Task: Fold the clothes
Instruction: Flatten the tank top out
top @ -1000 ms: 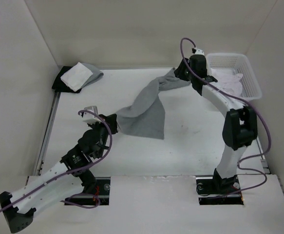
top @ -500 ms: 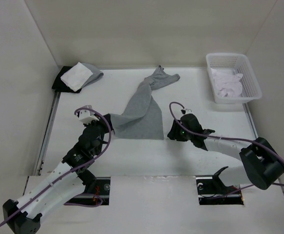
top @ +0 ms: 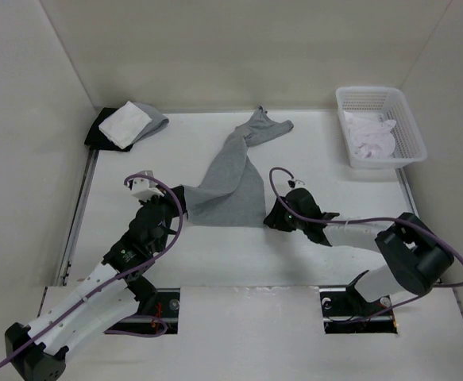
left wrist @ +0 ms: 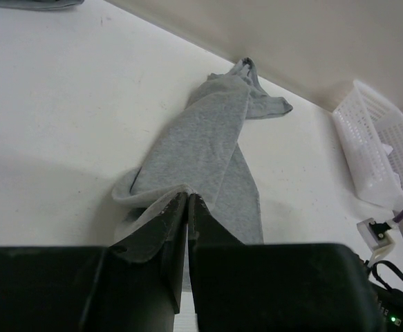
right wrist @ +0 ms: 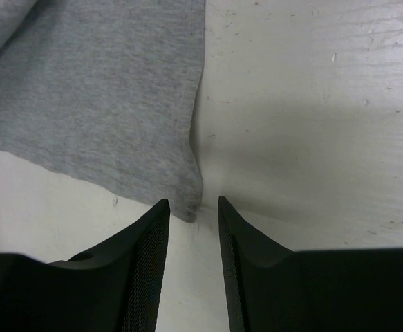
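The clothes, one plain grey garment (top: 233,176), lie in a long diagonal strip on the white table, narrow end toward the back wall. My left gripper (top: 177,195) is shut on the garment's near left corner, and the left wrist view shows fabric (left wrist: 204,135) pinched at the tips of the left gripper (left wrist: 187,196). My right gripper (top: 269,219) sits low at the near right corner. In the right wrist view the right gripper (right wrist: 193,203) is open, with the corner of the grey fabric (right wrist: 104,90) just ahead between the fingertips, not gripped.
A white basket (top: 386,163) holding a pale cloth (top: 372,136) stands at the back right and also shows as the basket (left wrist: 374,145) in the left wrist view. A folded white cloth on grey and black pieces (top: 125,125) lies at the back left. Walls enclose three sides.
The right gripper let go of the garment's far end at the back and swung down to its near right corner. The far end dropped onto the table. The left gripper kept its hold.
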Motion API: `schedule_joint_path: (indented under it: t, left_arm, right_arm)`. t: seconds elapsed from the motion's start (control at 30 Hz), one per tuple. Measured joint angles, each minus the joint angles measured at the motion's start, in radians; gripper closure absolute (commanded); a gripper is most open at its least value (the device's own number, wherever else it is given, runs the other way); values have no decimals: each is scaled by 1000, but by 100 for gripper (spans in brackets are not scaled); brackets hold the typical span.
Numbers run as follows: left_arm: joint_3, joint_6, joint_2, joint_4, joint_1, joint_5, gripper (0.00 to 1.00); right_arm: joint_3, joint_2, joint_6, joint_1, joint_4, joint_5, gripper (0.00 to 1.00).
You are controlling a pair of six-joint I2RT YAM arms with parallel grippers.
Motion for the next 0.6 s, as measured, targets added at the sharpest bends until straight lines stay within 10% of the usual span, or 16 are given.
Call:
schedule_joint_path:
  t: [0.6]
  left_arm:
    - [0, 0, 16, 39, 12, 13, 97]
  right_arm:
    - [-22, -2, 63, 26, 70, 19, 99]
